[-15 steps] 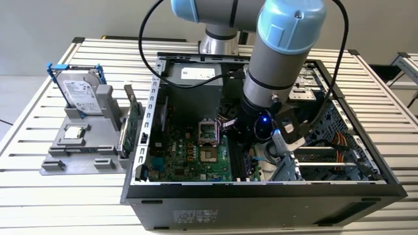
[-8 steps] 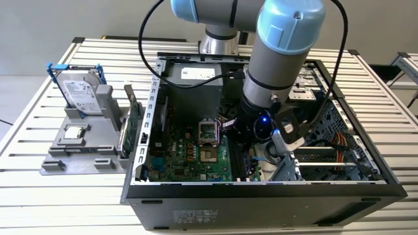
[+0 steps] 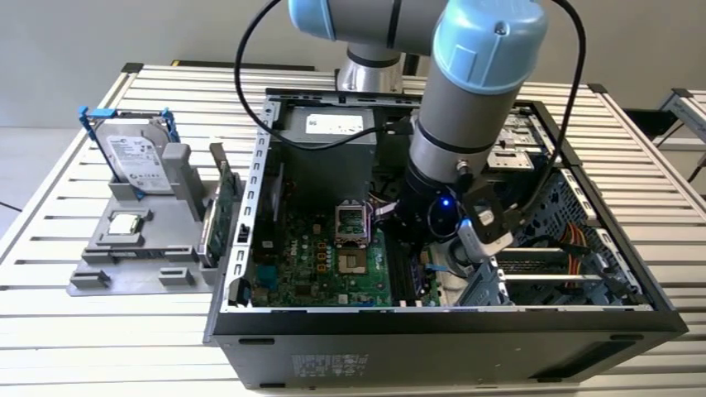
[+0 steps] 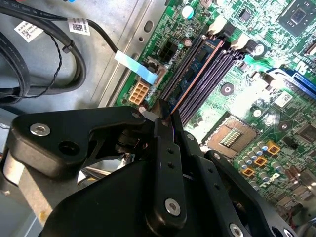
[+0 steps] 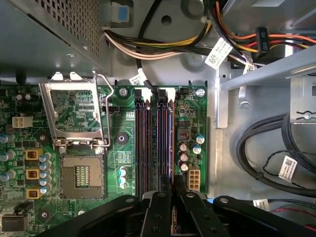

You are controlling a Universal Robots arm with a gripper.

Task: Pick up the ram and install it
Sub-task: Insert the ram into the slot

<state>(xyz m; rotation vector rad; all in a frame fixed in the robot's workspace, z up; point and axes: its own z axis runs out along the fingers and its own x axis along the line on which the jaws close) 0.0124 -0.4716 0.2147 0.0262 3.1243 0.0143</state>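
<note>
Exterior view, from its left: a grey holder point(image 3: 132, 248) carrying a drive point(image 3: 138, 161), then the open case point(image 3: 441, 331), into which the arm point(image 3: 474, 91) reaches. We see a white sticker on the drive, its print too small to read.

In both wrist views we take the socket point(image 5: 81, 175) point(image 4: 232, 138) as landmark. Beside it run the slots point(image 5: 148, 143), and beyond them, on the case floor, lie black cables with white barcode tags point(image 5: 288, 168) point(image 4: 79, 25); a further tag point(image 5: 217, 53) hangs on the coloured wire bundle.

The gripper point(image 5: 173, 183) point(image 4: 165, 117) stands over the slot farthest from the socket. Its fingers point(image 4: 168, 148) are drawn almost together, with only a thin gap between them.

The ram point(image 5: 171, 143) point(image 4: 193, 69) stands on edge in that slot, showing as a narrow bluish strip. Its near end runs into the gap, so the fingers appear to pinch it.
</note>
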